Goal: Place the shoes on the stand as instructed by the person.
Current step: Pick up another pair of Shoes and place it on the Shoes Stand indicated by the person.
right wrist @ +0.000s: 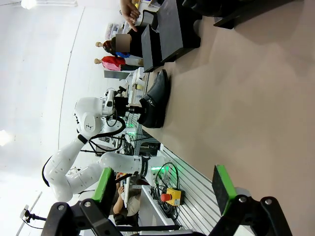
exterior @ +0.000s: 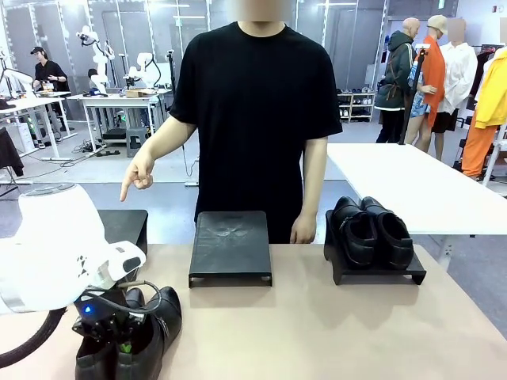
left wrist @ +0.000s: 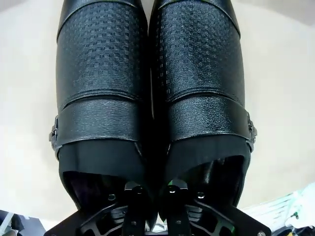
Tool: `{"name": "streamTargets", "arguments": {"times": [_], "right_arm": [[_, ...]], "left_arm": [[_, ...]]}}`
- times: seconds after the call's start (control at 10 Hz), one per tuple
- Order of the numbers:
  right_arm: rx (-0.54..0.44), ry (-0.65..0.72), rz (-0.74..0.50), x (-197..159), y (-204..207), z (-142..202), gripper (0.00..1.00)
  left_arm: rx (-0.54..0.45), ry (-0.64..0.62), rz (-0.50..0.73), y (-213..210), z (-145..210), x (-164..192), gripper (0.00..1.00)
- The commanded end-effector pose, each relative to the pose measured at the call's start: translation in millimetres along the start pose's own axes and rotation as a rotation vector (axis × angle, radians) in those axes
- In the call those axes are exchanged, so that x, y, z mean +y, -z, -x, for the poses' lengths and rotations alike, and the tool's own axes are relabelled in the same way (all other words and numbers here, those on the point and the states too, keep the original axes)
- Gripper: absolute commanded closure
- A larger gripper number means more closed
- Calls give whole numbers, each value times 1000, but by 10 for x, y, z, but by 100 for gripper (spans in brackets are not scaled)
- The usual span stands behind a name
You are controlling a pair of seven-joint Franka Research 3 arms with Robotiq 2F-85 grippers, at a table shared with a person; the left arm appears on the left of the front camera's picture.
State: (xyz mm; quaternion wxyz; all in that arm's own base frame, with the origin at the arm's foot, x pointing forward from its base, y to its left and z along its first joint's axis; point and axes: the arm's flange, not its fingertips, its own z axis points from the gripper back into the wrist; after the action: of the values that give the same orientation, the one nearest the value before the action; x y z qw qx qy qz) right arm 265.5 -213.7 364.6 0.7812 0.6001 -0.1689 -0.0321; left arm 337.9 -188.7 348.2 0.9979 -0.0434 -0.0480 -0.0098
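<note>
The left gripper (exterior: 119, 336) stood over the near pair of shoes (exterior: 150, 324) at the near left of the table (exterior: 317, 332). In the left wrist view one finger reached into each shoe mouth. The jaws were pressed together, pinching the two adjoining inner walls of that pair. The right gripper (right wrist: 162, 187) hung above bare tabletop with its green pads (right wrist: 104, 183) spread wide, gripping nothing. A second pair of shoes (exterior: 372, 229) sat side by side on the right stand (exterior: 396, 275). The person (exterior: 253, 103) stood at the far side behind the middle stand (exterior: 231, 237). One hand (exterior: 139, 174) pointed a finger down toward the left stand (exterior: 127, 226), and the other hand (exterior: 303, 229) hung at the table's far edge.
</note>
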Motion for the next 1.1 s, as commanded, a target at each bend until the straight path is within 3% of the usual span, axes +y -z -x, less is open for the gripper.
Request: {"name": "streamTargets", "arguments": {"times": [0.0, 0.2, 0.4, 0.8, 1.0], "right_arm": [[17, -8, 0, 6, -40, 12, 0], [17, -8, 0, 6, -40, 12, 0], [17, -8, 0, 6, -40, 12, 0], [17, -8, 0, 6, -40, 12, 0], [17, -8, 0, 6, -40, 12, 0]], "left_arm": [[-47, 34, 5, -446, 52, -32, 100], [-126, 32, 2, -1008, 101, 21, 100], [-179, 11, 0, -1309, 102, 143, 100], [-245, -2, 17, -1523, 168, 285, 100], [-212, 13, 34, -1470, 84, 304, 100]]}}
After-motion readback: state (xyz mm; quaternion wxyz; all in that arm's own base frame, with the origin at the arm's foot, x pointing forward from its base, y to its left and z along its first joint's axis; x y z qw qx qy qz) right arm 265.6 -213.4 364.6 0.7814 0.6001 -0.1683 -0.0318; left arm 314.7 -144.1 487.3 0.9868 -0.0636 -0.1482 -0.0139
